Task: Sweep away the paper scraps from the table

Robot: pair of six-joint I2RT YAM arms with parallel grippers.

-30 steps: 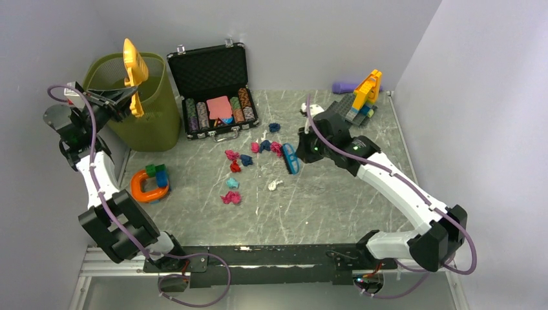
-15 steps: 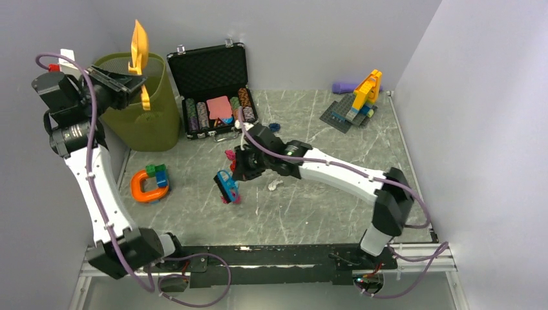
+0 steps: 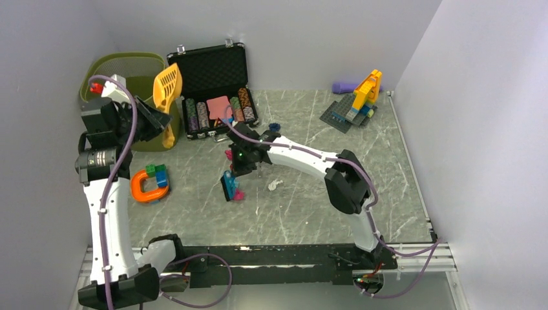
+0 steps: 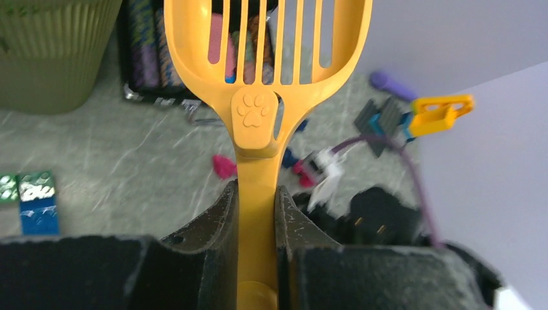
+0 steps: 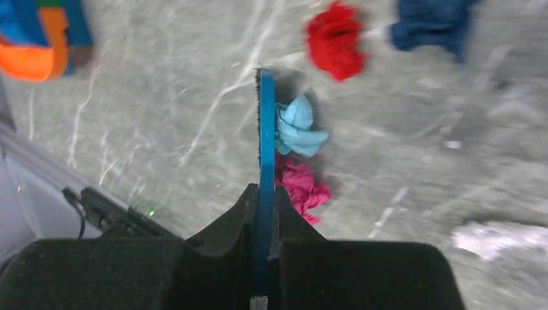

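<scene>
Your scoop (image 3: pixel 167 87) has moved away from the far-left corner, clenched in the left gripper (image 4: pixel 257 197); right gripper (image 5: pixel 263 194) clamps the brush (image 5: pixel 265 123) against scraps (image 5: pixel 302 187).

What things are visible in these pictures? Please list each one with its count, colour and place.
paper scraps: at least five; pink, light blue, red, dark blue, white; mid-table
brush: one, blue, against the pink and light blue scraps
scoop: one, yellow, slotted, raised beside the bin
bin: one, olive green, far left corner
case: one, black, open, far side
poker chips: several rows, striped, inside the case
ring toy: one, orange, left side
brick model: one, yellow and grey, far right
table: one, grey-green marble
left tool: shut on the scoop
right tool: shut on the brush
</scene>
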